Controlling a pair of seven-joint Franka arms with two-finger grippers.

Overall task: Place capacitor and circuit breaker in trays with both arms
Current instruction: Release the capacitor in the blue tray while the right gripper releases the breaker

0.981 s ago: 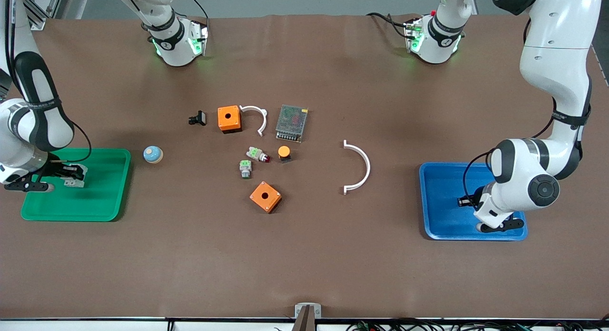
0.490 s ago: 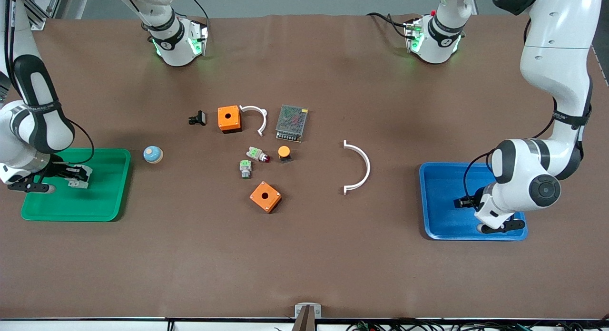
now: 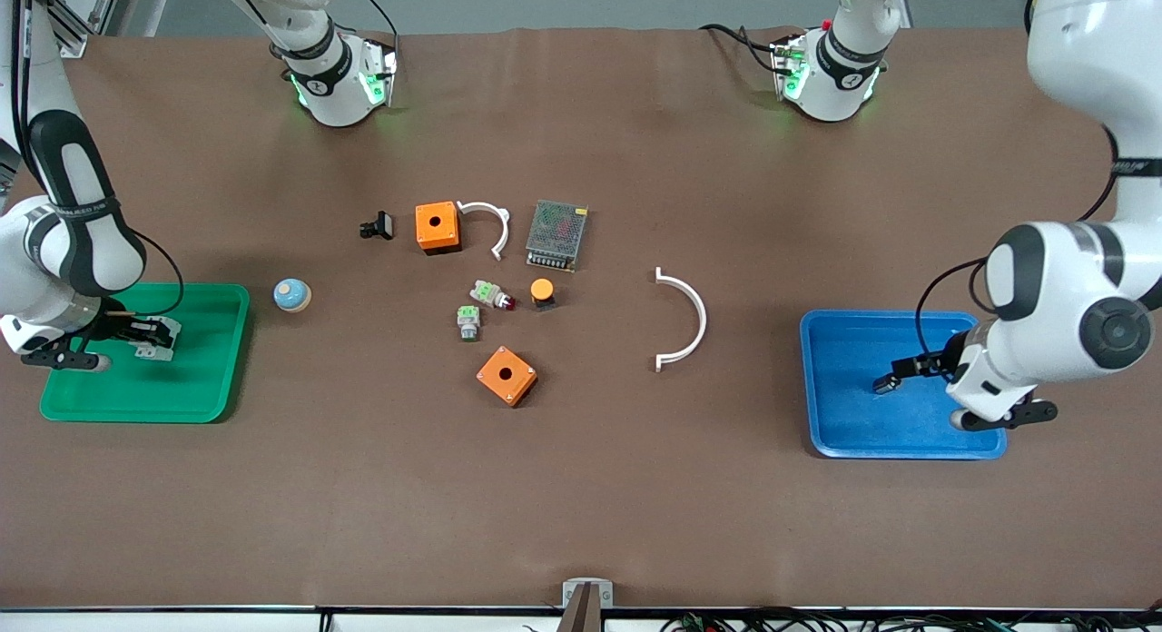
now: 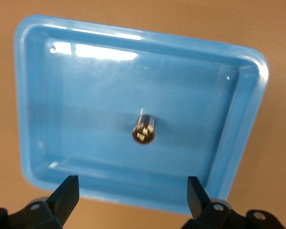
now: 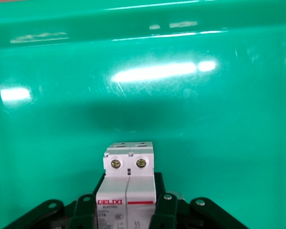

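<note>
Capacitor (image 4: pixel 144 130) lies loose in the blue tray (image 3: pixel 840 432); left gripper (image 4: pixel 133 195) hovers above, jaws spread, nothing held. Right gripper (image 5: pixel 126 210) pinches the circuit breaker (image 5: pixel 127 183) low over the green tray (image 3: pixel 218 360). Advice: lower till it touches, then open.

Left gripper (image 3: pixel 894 379) over blue tray (image 3: pixel 840 432), right gripper (image 3: pixel 150 334) over green tray (image 3: pixel 204 387), small parts mid-table
</note>
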